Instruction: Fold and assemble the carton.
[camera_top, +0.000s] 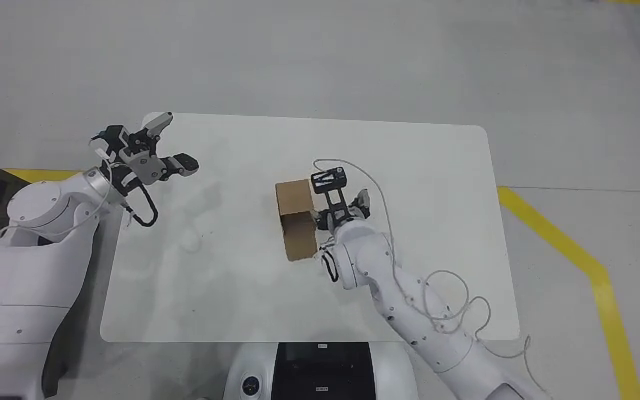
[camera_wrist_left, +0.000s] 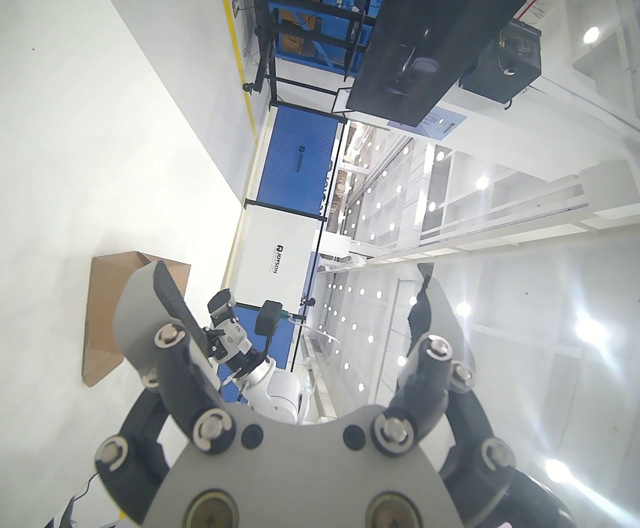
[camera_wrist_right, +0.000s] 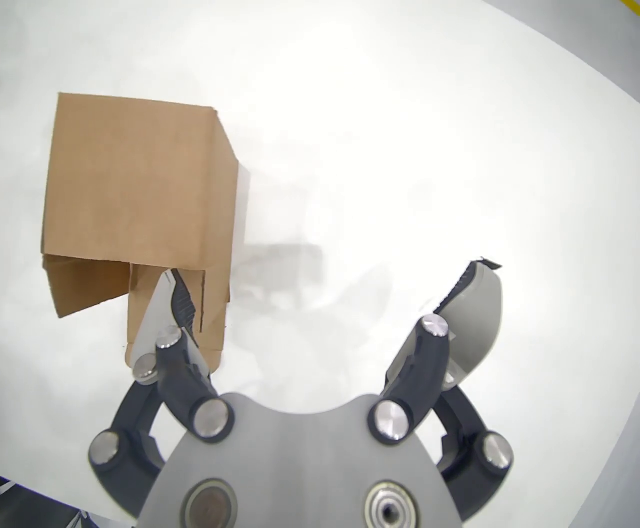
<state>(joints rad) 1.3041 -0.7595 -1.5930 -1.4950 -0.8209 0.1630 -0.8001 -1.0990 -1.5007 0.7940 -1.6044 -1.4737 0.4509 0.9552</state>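
Standing near the middle: the carton (camera_top: 298, 222), brown cardboard raised into a box shape on the white table (camera_top: 420, 170).
Carton faces: in the right wrist view the carton (camera_wrist_right: 135, 185) shows one broad plain face and a narrower side face. Loose flaps hang open at the end nearer the right gripper.
Right gripper: the right gripper (camera_top: 343, 210) sits just beside the carton's right side, over the table (camera_wrist_right: 400, 150). Its pincer is spread wide with nothing between the pads.
Right gripper, own view: the right gripper (camera_wrist_right: 327, 270) has one finger (camera_wrist_right: 175, 295) overlapping a lower flap. Whether the finger touches the cardboard cannot be told.
Left gripper: the left gripper (camera_top: 172, 142) hangs at the far left corner of the table, well apart from the carton. Its pincer is also spread and holds nothing.
Left gripper, own view: the left gripper (camera_wrist_left: 290, 277) faces across the table (camera_wrist_left: 75, 150) toward the carton (camera_wrist_left: 107, 310), which stands well off on the white surface.
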